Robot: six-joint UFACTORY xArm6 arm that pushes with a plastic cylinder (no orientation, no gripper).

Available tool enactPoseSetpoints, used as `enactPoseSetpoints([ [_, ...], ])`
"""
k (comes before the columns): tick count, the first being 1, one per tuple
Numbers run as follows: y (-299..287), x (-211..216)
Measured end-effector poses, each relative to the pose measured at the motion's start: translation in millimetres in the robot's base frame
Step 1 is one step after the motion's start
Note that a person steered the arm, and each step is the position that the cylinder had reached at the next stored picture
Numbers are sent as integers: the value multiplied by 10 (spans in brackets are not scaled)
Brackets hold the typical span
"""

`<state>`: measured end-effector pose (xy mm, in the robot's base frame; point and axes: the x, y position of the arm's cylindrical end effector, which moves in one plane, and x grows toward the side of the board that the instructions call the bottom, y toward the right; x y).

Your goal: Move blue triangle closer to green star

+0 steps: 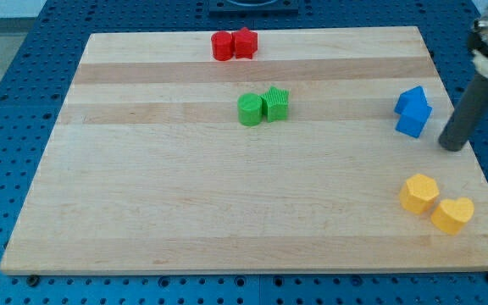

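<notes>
At the view's right edge of the wooden board [142, 212], my tip [452, 147] is seen planted just beside the blue pair, on their right and a little lower. No jaws are carried here, so nothing can be said to be open, closed or gripping; only a bare rod is presented to the blocks.

The blue triangle [412, 99] is found sitting against the upper side of a second blue block [413, 120], the two touching, and which face belongs to which is hard to separate from this angle. The green star [275, 103] is placed well apart from them, towards the view's middle, touching a green cylinder [250, 109] on its left.

The tip's station on the far side of the blue pair from the star is judged deliberate: a leftward push from there would be carried through the blues towards the green. It is judged that the tip would have to be raised towards the view's top to meet the triangle and not its neighbour.

Two red blocks [233, 44] are parked at the view's top, two yellow blocks [435, 203] at the lower right, both clear of the likely path.

No containers are present; everything is laid flat on the board.
</notes>
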<state>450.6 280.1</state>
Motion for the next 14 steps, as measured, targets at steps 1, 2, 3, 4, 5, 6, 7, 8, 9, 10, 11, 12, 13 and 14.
enactPoseSetpoints([
  [1,52,-318],
  [2,51,-620],
  [3,-102,-659],
  [4,-275,-648],
  [5,-448,-642],
  [6,-693,-642],
  [7,-967,-643],
  [8,-1213,-643],
  [9,-1381,-643],
  [10,-1348,-712],
  [11,-1325,-917],
  [12,-1330,-976],
  [13,-1351,-884],
  [14,-1417,-832],
])
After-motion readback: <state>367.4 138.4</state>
